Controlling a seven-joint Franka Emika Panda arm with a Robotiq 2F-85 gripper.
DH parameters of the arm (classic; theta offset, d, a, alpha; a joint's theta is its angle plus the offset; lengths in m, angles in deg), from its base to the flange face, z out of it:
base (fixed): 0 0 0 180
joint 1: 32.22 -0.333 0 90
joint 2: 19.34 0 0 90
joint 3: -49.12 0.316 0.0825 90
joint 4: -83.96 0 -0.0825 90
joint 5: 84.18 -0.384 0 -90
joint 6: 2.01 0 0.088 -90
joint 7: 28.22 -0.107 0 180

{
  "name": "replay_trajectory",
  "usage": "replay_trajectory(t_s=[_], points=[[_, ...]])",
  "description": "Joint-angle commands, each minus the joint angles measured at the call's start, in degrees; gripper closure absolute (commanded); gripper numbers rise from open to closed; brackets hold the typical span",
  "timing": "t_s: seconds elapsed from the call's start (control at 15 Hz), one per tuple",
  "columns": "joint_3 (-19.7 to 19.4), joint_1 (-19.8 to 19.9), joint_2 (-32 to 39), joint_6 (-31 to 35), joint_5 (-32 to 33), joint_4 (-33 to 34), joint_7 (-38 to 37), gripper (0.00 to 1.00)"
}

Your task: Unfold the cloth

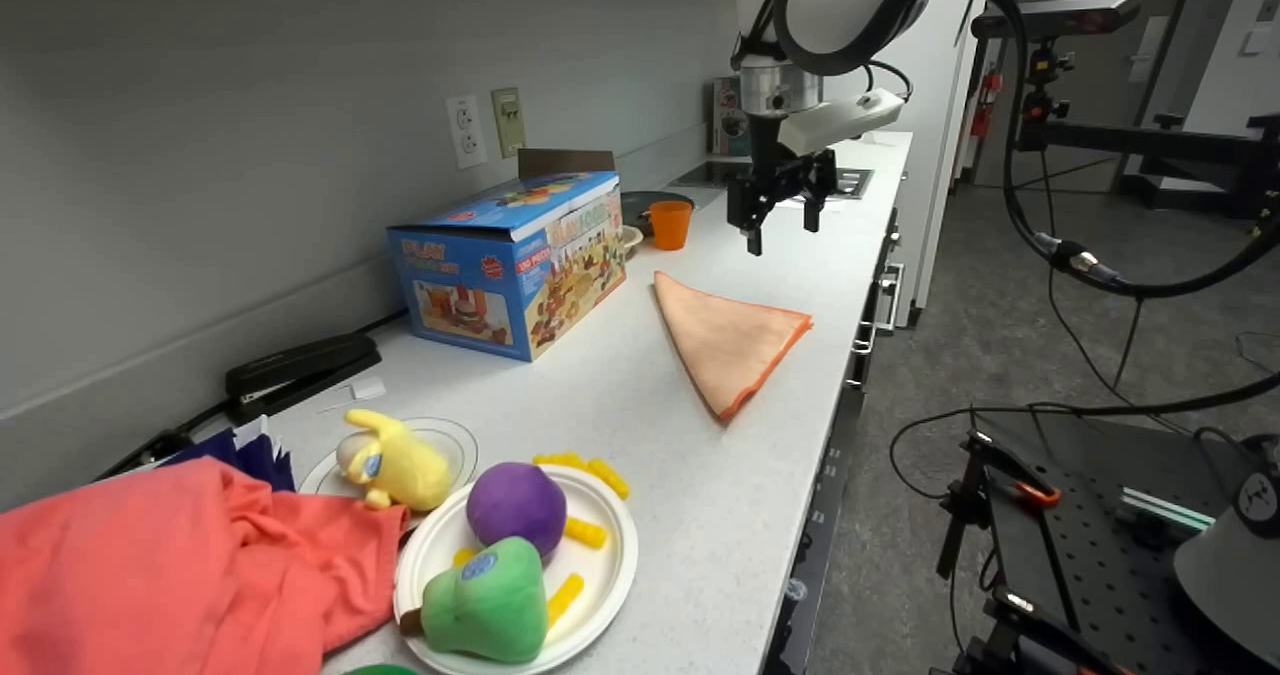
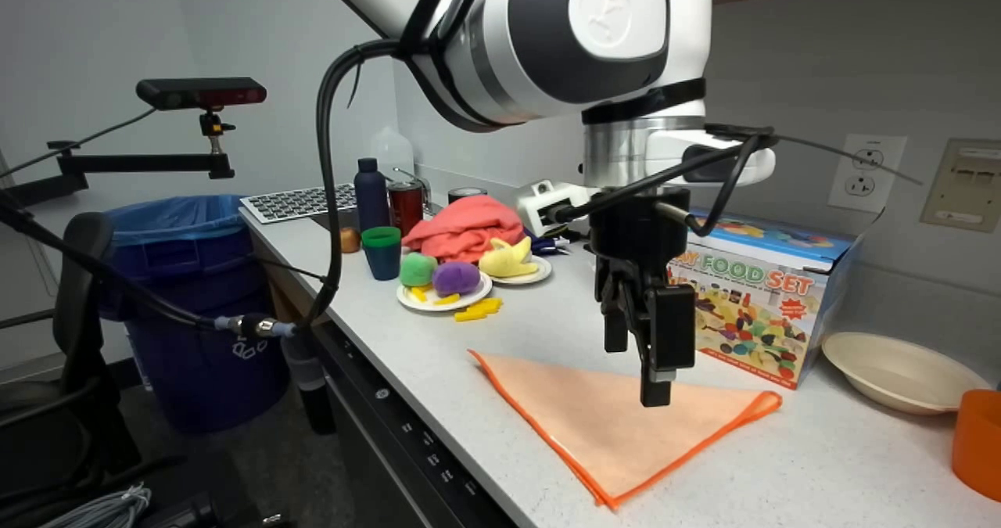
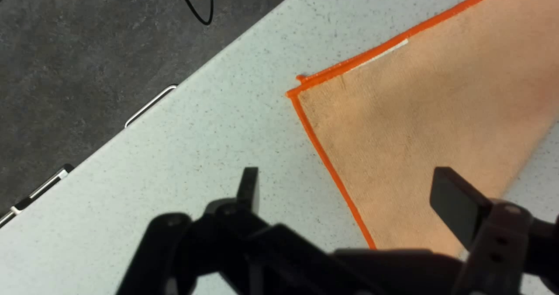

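Hovering with the pincer (image 3: 347, 185) above the table (image 1: 690, 515), apart from the folded cloth (image 1: 731, 340). Holding both fingers (image 3: 456, 207) spread wide, with a gap between the tips. Framing, in the wrist view, one fingertip against bare table and the other against peach fabric, with an orange edge of the cloth between them. Finding the cloth flat on the table, doubled over into a triangle, with orange trim along two sides and a plain fold along the third. Making out a second corner just beside the upper one where the trimmed sides meet, and a pale strip along one trimmed edge.

Spotting a toy food box (image 1: 515, 265) near the cloth, toward the wall (image 1: 300, 105). Seeing an upright orange cup (image 1: 670, 227) in both exterior views, with a pale bowl (image 2: 899, 368) between cup and box. Noting, well apart from the cloth, a white plate (image 1: 605, 595) bearing a green plush pear (image 1: 490, 600), a purple plush toy (image 1: 517, 508) and some yellow sticks (image 1: 585, 532), with more sticks on the table just beside the rim. Picking out a yellow plush toy (image 1: 405, 465) on another plate (image 2: 536, 274), near a heap of coral fabric (image 1: 130, 565), and a black stapler (image 1: 300, 365) by the wall in an exterior view.
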Motion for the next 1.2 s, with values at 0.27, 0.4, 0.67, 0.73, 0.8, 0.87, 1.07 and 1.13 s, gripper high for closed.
replay_trajectory(t_s=[0.27, 0.4, 0.67, 0.73, 0.8, 0.87, 1.07, 1.13], points=[[-1.0, -1.0, 0.0, -0.2, 0.0, 0.1, 0.0, 0.00], [-1.0, -1.0, 0.0, -0.2, 0.0, 0.1, 0.0, 0.00], [-1.0, -1.0, 0.0, -0.2, 0.0, 0.1, 0.0, 0.00], [-1.0, -1.0, 0.0, -0.2, 0.0, 0.1, 0.0, 0.00], [-1.0, -1.0, 0.0, -0.2, 0.0, 0.1, 0.0, 0.00], [-1.0, -1.0, 0.0, -0.2, 0.0, 0.1, 0.0, 0.00], [-1.0, -1.0, 0.0, -0.2, 0.0, 0.1, 0.0, 0.00], [-1.1, -0.9, 0.1, 0.4, 0.1, -0.6, -0.1, 0.00]])
